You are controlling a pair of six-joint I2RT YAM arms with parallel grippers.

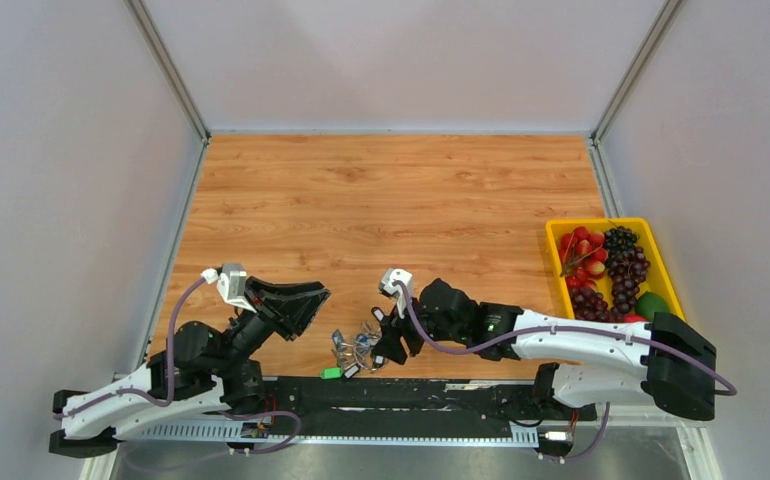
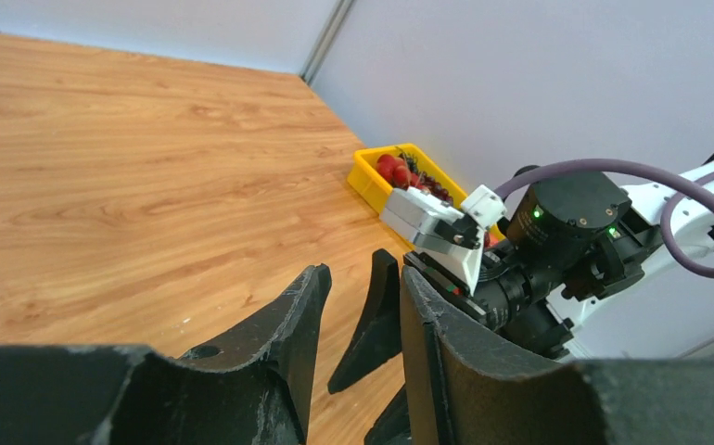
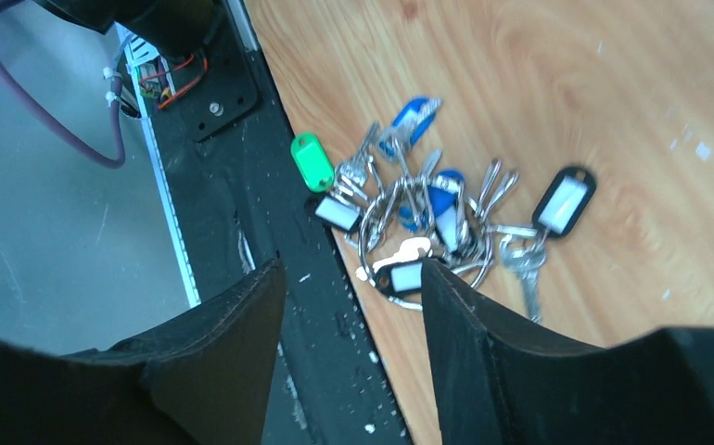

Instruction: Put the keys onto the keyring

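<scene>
The keys (image 3: 427, 199) lie in a heap on the wooden table by its near edge, with green (image 3: 312, 162), blue (image 3: 416, 116) and black-and-white (image 3: 565, 199) tags. The thin silver keyring (image 3: 363, 236) lies among them; several keys seem threaded on it. In the top view the heap (image 1: 356, 348) sits between the arms. My right gripper (image 3: 351, 271) is open and empty, above the heap's right side, one finger (image 3: 446, 306) beside a black tag (image 3: 401, 276). My left gripper (image 2: 364, 273) is open and empty, raised left of the heap (image 1: 316, 308). The keys are hidden in the left wrist view.
A yellow tray (image 1: 661, 250) of grapes and other fruit stands at the right edge, also in the left wrist view (image 2: 364, 176). The black base rail (image 1: 441, 390) runs along the table's near edge, right beside the keys (image 3: 270, 213). Grey walls enclose the table.
</scene>
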